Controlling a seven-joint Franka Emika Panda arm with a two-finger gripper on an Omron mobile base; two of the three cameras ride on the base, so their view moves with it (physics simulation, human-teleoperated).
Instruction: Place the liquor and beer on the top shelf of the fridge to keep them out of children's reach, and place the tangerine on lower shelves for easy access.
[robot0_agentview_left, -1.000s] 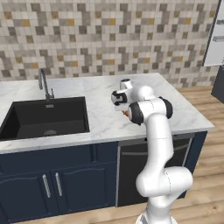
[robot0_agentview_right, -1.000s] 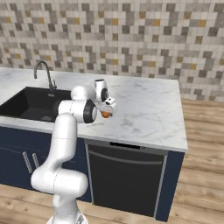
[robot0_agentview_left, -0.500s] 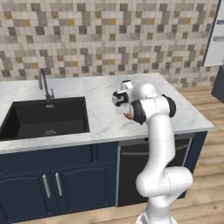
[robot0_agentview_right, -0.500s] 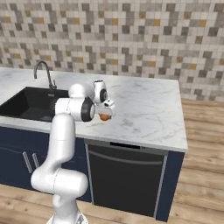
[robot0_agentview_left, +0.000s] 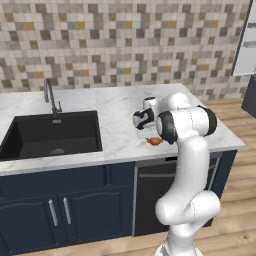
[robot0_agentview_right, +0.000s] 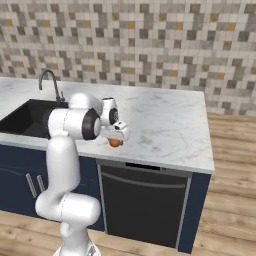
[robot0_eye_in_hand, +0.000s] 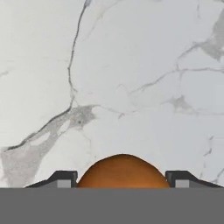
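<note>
Your arm has shifted since the earlier frames: it's now bent low over the marble counter (robot0_agentview_left: 115, 107), near its front edge beside the sink (robot0_agentview_left: 52, 132). The tool (robot0_eye_in_hand: 122, 178) straddles the tangerine (robot0_eye_in_hand: 123, 171), one fingertip (robot0_eye_in_hand: 63, 178) on each side, the fruit snug between them. There's no label or writing for you to read.

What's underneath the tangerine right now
White marble counter lies under the tangerine. The gripper has a fingertip at each side of the fruit. The fruit covers the contact spot, so whether it rests or is lifted can't be told.
</note>
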